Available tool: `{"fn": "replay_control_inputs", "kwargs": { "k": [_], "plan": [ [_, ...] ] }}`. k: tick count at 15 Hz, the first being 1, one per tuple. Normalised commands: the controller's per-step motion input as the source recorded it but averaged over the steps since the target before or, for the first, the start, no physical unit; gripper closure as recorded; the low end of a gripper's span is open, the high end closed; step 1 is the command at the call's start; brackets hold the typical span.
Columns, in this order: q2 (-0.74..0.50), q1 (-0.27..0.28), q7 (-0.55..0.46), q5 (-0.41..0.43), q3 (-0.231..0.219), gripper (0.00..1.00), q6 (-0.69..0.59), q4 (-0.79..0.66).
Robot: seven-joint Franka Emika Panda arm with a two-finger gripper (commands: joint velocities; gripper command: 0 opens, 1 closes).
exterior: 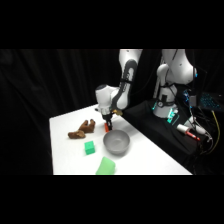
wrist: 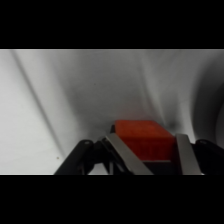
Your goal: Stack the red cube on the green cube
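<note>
At the near edge of the white table (exterior: 150, 160) lies a light green slanted block (exterior: 105, 166). Just beyond it, slightly to the left, sits the green cube (exterior: 89, 147), resting on the table surface with nothing on top of it. To the right of the green cube stands a grey bowl (exterior: 117, 142); its interior appears empty, as no object shows inside the rim. Farther back and to the left lies a brown lumpy toy (exterior: 83, 129). Behind the bowl's far rim, the gripper (exterior: 108, 128) comes down from above, and the red cube (wrist: 143, 138) sits between its two fingers. In the wrist view the fingers (wrist: 122, 154) flank the red cube on both sides and appear clamped on it; whether the cube rests on the table or is lifted slightly cannot be determined. The relation governing the coming move: the green cube lies nearer than the gripper and to its left, with the bowl standing just right of the direct line between them. The judged next step is to carry the red cube toward the near left, passing clear of the bowl rim, and to align it squarely above the green cube before lowering.
</note>
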Motion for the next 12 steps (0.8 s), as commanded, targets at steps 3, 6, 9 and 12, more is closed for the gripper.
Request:
{"fn": "replay_control_inputs", "kwargs": {
  "k": [3,6,9,12],
  "plan": [
    [-0.19,0.095,0.07,-0.126,-0.053,0.66,-0.11,-0.04],
    [-0.38,0.162,0.12,-0.243,-0.135,0.67,-0.40,-0.01],
    [-0.42,0.163,0.15,-0.324,-0.149,0.68,-0.53,0.10],
    [-0.28,0.082,0.06,-0.242,-0.042,0.68,-0.51,0.22]
  ]
}}
